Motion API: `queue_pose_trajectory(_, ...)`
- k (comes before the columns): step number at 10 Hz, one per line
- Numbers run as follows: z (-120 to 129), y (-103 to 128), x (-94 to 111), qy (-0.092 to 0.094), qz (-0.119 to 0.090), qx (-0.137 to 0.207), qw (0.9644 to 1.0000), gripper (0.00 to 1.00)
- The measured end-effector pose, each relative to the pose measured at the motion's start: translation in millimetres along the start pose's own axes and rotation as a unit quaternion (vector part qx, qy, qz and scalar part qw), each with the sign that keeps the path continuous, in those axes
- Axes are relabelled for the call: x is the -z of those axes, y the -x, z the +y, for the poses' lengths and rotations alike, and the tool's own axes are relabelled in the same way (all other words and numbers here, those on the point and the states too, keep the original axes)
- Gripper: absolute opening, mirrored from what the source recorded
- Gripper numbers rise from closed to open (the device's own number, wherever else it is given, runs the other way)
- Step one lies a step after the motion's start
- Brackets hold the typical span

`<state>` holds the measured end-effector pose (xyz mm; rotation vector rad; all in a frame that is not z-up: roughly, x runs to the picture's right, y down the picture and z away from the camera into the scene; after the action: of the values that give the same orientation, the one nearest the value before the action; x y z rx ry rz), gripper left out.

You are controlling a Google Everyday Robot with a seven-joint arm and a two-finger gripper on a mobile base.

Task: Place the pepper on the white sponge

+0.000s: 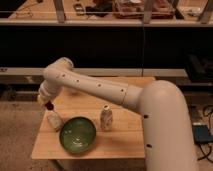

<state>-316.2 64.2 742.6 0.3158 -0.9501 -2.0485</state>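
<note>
Pincer (47,101) closed on pepper (49,106), just above white sponge (54,120) on worktop (125,142) | pepper judged light, smooth, probably slippery; best gripped mid-body | white sponge judged soft, yielding

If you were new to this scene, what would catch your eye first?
The big white arm stretched across the wooden table, its gripper shut on the pepper just above the white sponge at the left edge. Then the green plate at the front, beside a white patterned bottle.
</note>
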Motion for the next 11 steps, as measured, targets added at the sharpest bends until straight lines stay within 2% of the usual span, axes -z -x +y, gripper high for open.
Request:
queue_pose_trajectory(2,5,14,-27,0.030,-0.010,0.004,0.9995,0.10)
queue_pose_trajectory(4,6,24,-40,0.039,-0.013,-0.012,0.9991,0.10)
queue_pose_trajectory(6,7,25,-48,0.036,-0.005,-0.039,0.9986,0.10)
queue_pose_trajectory(8,9,17,-42,0.019,0.015,-0.072,0.9971,0.10)
queue_pose_trajectory(11,6,17,-44,0.018,0.014,-0.071,0.9972,0.10)
